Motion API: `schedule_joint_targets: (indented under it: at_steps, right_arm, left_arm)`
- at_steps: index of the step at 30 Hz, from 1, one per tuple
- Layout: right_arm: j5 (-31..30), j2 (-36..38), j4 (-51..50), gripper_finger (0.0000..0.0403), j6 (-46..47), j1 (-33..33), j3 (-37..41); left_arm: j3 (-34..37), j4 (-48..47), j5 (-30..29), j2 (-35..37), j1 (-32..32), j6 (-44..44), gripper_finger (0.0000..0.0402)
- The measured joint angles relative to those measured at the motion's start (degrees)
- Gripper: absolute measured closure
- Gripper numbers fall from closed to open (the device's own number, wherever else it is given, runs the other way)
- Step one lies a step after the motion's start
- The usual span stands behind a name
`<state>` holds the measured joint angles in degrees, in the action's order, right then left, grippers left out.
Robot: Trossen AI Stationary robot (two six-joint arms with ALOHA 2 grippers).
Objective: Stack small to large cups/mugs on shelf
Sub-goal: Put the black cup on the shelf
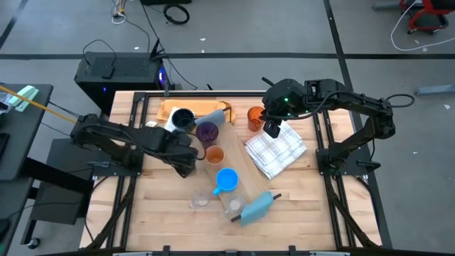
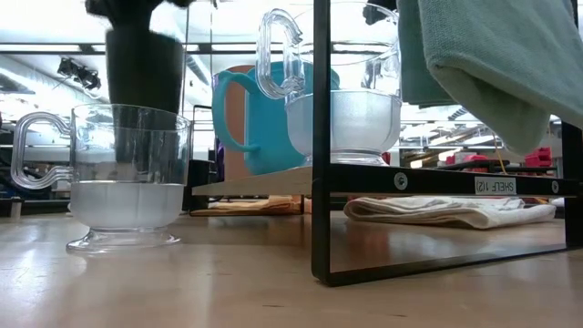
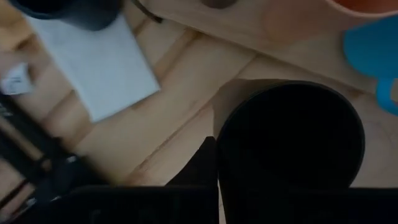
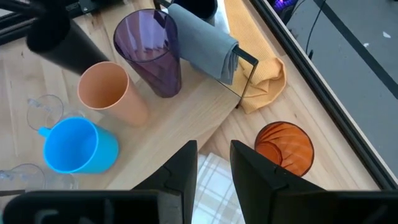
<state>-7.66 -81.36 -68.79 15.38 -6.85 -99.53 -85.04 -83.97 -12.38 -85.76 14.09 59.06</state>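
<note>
Left gripper [image 1: 186, 165] sits left of center in the high view, clenched around the black cup [image 3: 291, 140] just beside the shelf [image 1: 226, 158]. Right gripper [image 1: 272, 129], upper right of center, hangs slightly parted over the checked cloth [image 1: 276, 153], grasping nothing, near an orange cup [image 1: 255, 116].

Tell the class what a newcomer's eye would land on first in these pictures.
The bright blue mug stands out on the long pale wooden shelf, between a peach-orange cup and a small clear glass cup. The left gripper holds a black cup beside the shelf. Across the shelf, the right gripper hovers open over a white checked cloth.
</note>
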Motion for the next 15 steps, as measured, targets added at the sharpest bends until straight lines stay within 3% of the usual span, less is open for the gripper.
schedule_joint_targets:
  at_steps: [4, 11, 15]
  right_arm:
    - [0.5, 0.0, 1.0, 0.0300, -3.6, 0.4, 0.0]
    - [13.8, 0.0, 9.9, 0.0300, -27.6, 6.9, 0.0]
    - [14.4, -0.3, 10.0, 0.0300, -35.8, 10.2, 0.0]
  left_arm:
    - [-7.3, -6.7, -2.1, 0.4, -0.1, -2.7, 0.0398]
    - [-19.4, -6.0, -3.3, 1.3, -6.8, -11.2, 0.0398]
    - [-23.7, -6.0, -1.7, 0.1, -11.2, -16.5, 0.0398]
